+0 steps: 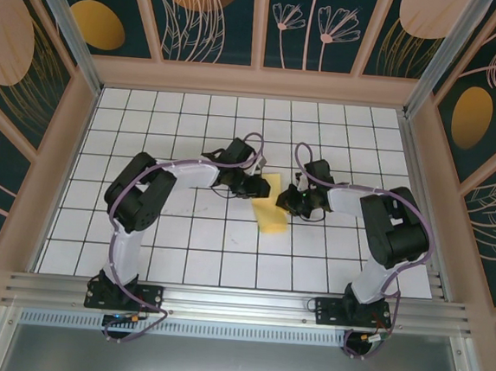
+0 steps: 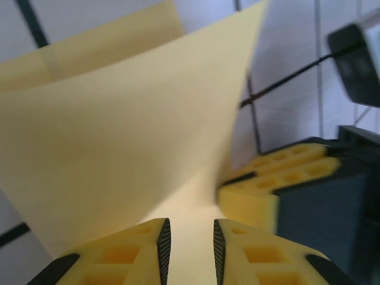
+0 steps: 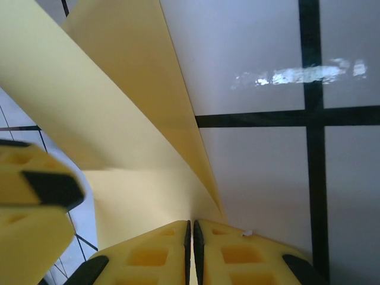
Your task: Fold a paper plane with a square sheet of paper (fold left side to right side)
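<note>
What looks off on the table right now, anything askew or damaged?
Nothing torn or spilled. The paper lies slightly askew to the grid of the table, and one flap stands up off the surface between the arms. The right claw is pinched shut on the paper's edge. The left claw shows a gap, with the sheet between its fingers.

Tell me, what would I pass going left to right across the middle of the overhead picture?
left arm → left pincer → yellow sheet of paper → right pincer → right arm
</note>
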Tool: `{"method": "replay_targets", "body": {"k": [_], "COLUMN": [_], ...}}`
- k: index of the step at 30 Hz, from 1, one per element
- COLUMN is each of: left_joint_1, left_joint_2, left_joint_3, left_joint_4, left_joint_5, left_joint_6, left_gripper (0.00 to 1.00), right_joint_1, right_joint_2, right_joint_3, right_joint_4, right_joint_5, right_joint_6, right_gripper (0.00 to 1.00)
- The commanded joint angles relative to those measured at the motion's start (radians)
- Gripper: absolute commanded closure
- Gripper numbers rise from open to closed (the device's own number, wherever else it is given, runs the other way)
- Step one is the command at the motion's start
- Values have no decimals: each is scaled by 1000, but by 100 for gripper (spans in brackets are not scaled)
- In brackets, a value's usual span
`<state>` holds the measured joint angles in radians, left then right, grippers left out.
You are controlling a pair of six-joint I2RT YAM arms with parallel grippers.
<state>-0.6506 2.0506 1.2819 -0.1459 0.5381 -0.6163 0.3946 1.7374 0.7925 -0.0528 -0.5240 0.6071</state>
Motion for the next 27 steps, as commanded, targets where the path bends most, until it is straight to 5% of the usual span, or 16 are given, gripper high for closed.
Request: {"method": "replay_targets", "body": {"k": [1,27], "left_joint_1": [8,121], "left_joint_2": [39,92], "left_joint_3": [21,48], "left_joint_4": [-12,80], "left_joint_5": [-53,-103], "left_joint_6": [17,-10], "left_gripper": [71,61], "right_joint_1": [4,9], "right_joint_2": [50,65], "right_joint_3": [-7,-3], "right_joint_4": [-97,-130], "right_joint_5": [108,122], "right_joint_6": [-24,-44], "right_gripper": [84,84]}}
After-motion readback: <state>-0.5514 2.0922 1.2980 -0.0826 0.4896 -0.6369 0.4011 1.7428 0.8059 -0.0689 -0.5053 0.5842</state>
